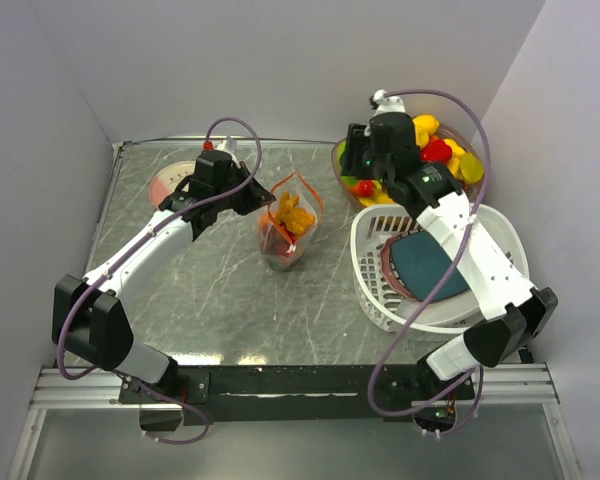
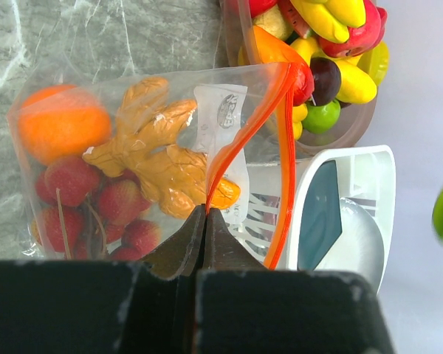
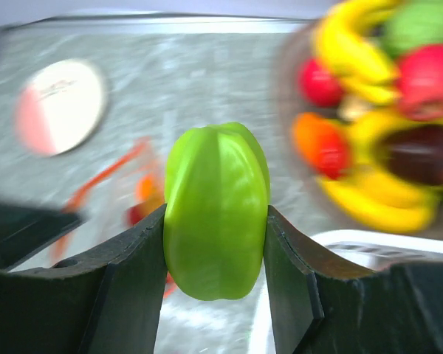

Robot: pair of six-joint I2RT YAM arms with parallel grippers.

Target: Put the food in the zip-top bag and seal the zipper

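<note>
Pinching the zipper (image 2: 284, 169) of the zip-top bag (image 2: 125, 169) with the left gripper (image 2: 207, 214), jaws closed flat on the strip. Holding the bag upright at mid-table, mouth gaping.

Clamping a green toy fruit (image 3: 215, 206) in the right gripper (image 3: 215, 243), over the clear bowl (image 2: 354, 129) of remaining food (image 1: 442, 150).

Judging the fruit light, hard and glossy, so slippery; gripping across its ridged middle. Judging the film limp, so taking it only by the stiffer strip.

Not finding the white slider. Losing the bag bottom behind the left fingers (image 2: 181, 247). Reading the right-wrist background as blurred.
</note>
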